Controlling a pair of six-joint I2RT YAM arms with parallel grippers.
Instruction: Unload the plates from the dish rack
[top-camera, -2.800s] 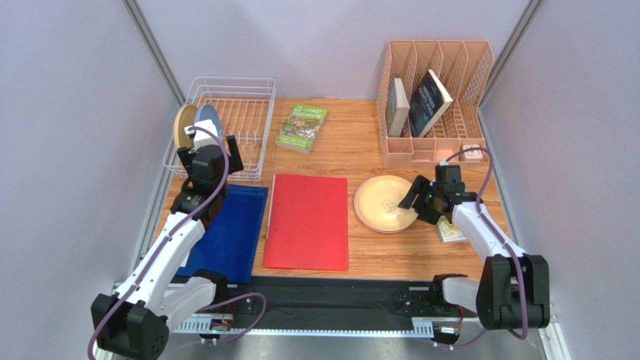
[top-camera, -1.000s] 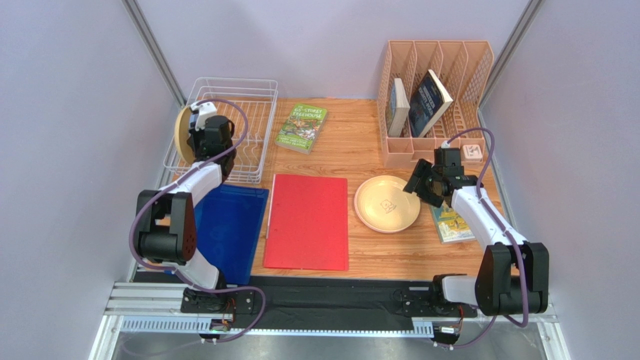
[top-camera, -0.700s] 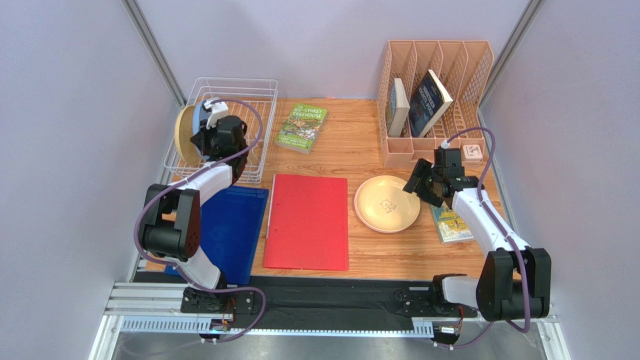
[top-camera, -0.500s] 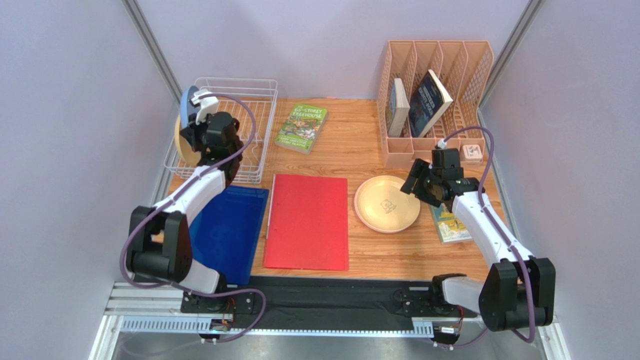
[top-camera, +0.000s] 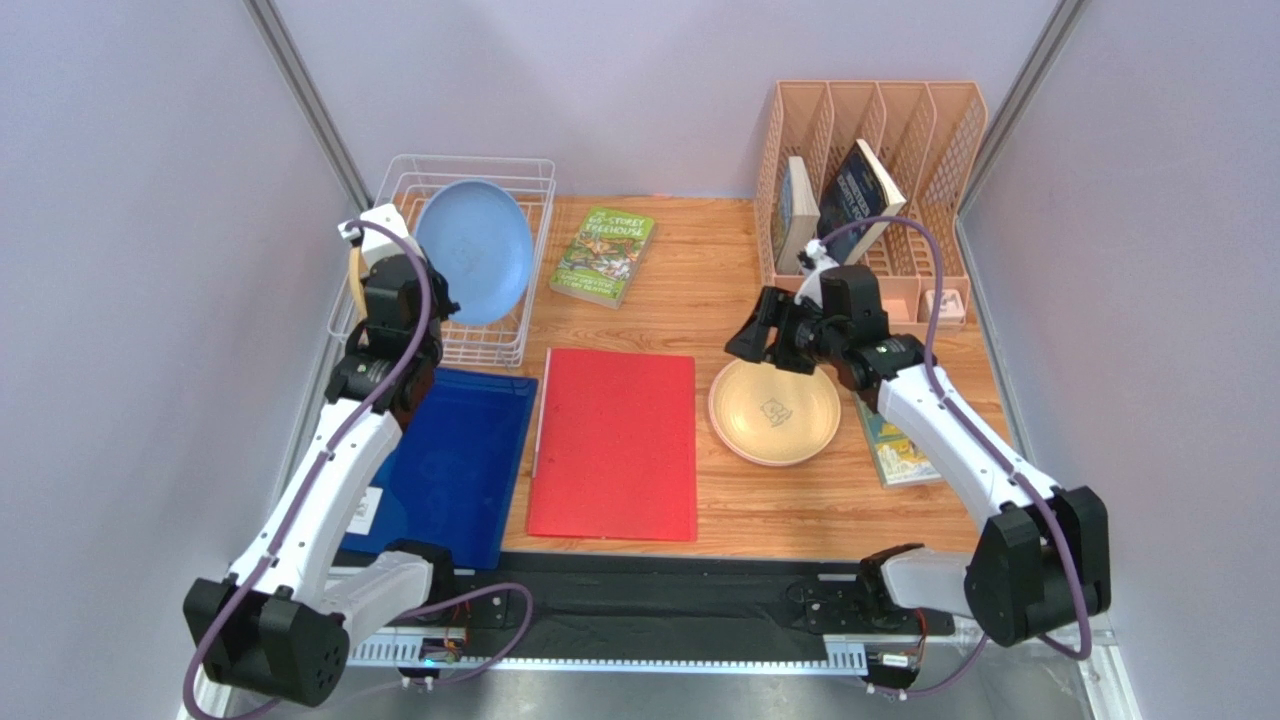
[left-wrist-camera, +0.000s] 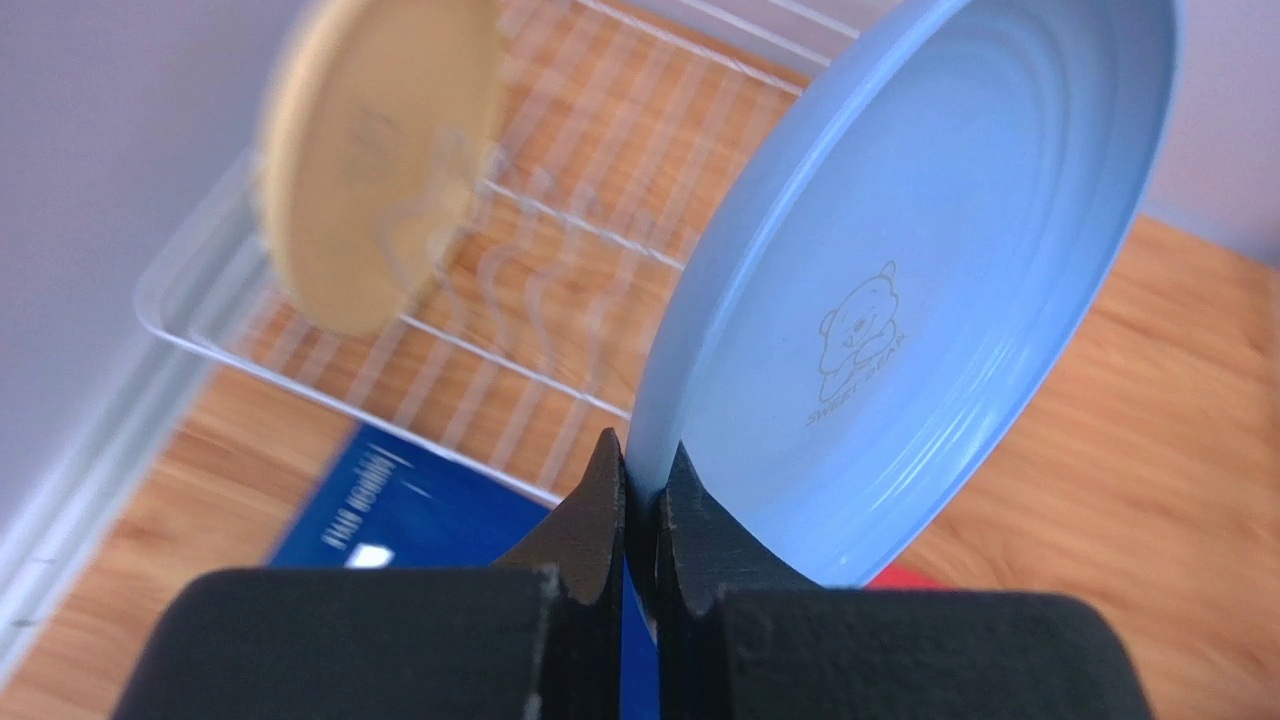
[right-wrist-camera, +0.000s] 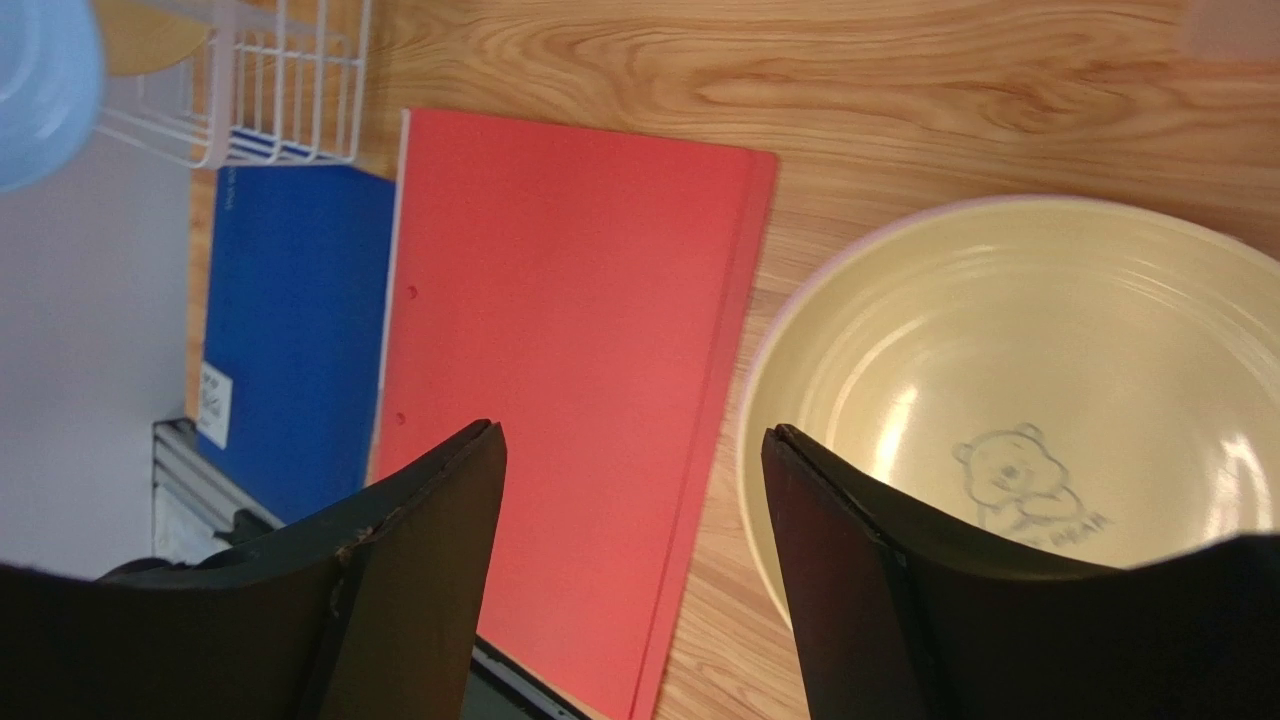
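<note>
My left gripper (top-camera: 421, 300) (left-wrist-camera: 646, 480) is shut on the lower rim of the blue plate (top-camera: 475, 252) (left-wrist-camera: 902, 285) and holds it tilted above the white wire dish rack (top-camera: 451, 348) (left-wrist-camera: 496, 285). A tan plate (top-camera: 356, 275) (left-wrist-camera: 376, 158) stands on edge at the rack's left side. A cream plate (top-camera: 775, 411) (right-wrist-camera: 1037, 390) with a bear mark lies flat on the table, with a thin pink edge along its rim. My right gripper (top-camera: 750, 341) (right-wrist-camera: 631, 450) is open and empty above that plate's left rim.
A red folder (top-camera: 616, 443) and a blue folder (top-camera: 451, 465) lie at the front centre and left. A green book (top-camera: 603, 255) lies beside the rack. A peach organiser (top-camera: 917, 135) with books stands at the back right. A small book (top-camera: 902, 450) lies by the cream plate.
</note>
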